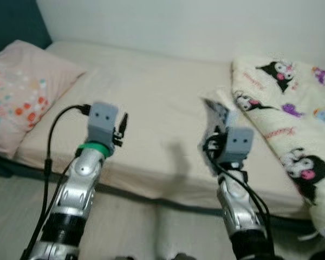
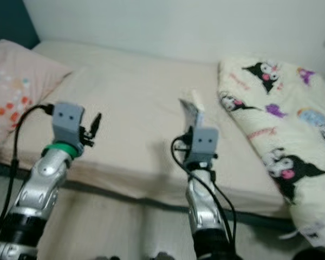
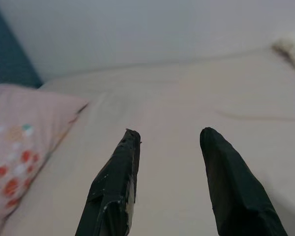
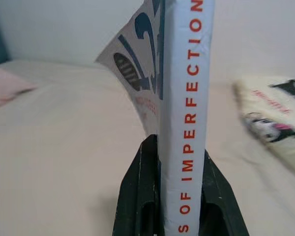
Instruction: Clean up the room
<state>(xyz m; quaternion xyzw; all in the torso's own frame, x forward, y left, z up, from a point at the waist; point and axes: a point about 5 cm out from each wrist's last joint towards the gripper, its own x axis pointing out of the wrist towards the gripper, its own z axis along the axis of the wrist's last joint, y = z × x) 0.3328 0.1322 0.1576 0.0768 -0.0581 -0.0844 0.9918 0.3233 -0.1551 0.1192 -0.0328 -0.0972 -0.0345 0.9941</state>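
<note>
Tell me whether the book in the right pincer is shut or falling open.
Partly open. The right pincer clamps the book by its spine, held above the bed, and its front cover splays away from the pages.

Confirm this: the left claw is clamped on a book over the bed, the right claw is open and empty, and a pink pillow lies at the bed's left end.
Sides are swapped. The right claw clamps the book, as the right wrist view shows; the left claw is open and empty over the bed in the left wrist view. The pink pillow does lie at the left end.
</note>
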